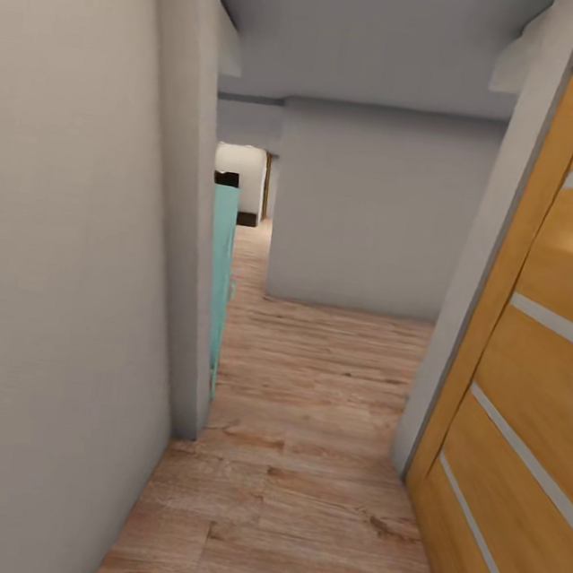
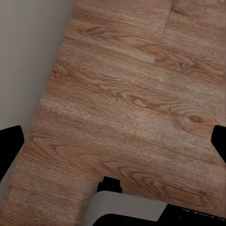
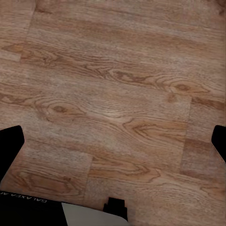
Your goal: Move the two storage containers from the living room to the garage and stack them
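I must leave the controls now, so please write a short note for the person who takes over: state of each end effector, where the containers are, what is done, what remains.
Left end effector: open, holding nothing, hanging over the wood plank floor beside a pale wall.
Right end effector: open, holding nothing, over the same kind of floor.
Position: in a narrow hallway, with a wooden door on the right and a teal object past the left wall corner.
Containers: neither is in sight from here.
Done: nothing that these views can confirm.
Left: find both containers, carry them to the garage, set one down and stack the other on it.
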`<state>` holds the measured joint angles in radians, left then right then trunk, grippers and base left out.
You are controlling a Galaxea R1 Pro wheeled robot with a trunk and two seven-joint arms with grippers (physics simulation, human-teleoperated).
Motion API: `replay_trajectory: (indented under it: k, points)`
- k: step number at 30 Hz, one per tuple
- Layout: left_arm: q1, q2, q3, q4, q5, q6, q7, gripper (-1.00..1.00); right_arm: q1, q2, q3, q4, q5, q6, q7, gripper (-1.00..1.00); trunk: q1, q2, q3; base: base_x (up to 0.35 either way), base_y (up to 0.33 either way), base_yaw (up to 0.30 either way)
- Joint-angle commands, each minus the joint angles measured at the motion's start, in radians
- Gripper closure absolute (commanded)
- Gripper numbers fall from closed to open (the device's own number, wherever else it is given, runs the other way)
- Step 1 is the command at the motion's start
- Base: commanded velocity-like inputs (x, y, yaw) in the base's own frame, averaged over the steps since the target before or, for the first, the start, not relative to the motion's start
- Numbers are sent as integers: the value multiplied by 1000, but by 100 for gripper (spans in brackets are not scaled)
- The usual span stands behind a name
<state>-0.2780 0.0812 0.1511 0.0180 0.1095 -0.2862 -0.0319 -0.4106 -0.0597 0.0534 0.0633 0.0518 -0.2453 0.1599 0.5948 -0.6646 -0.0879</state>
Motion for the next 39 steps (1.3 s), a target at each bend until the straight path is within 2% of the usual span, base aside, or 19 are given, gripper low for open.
replay_trajectory:
  k: [1, 6, 18, 39]
  points:
    - [-1, 0, 0, 2, 10, -4, -3, -100, -2, 0, 5, 4, 5, -8, 0, -100, 1, -1, -2, 326, 0, 0]
    - [-1, 0, -1, 2, 9, -4, -3, -100, -2, 0, 5, 4, 5, -8, 0, -100, 1, -1, -2, 326, 0, -36]
    - [-1, 0, -1, 2, 9, -4, -3, -100, -2, 0, 4, 4, 5, -8, 1, -100, 1, -1, -2, 326, 0, -217]
    - [-1, 0, -1, 2, 9, -4, -3, -100, -2, 0, 5, 4, 5, -8, 1, -100, 1, -1, -2, 326, 0, -10]
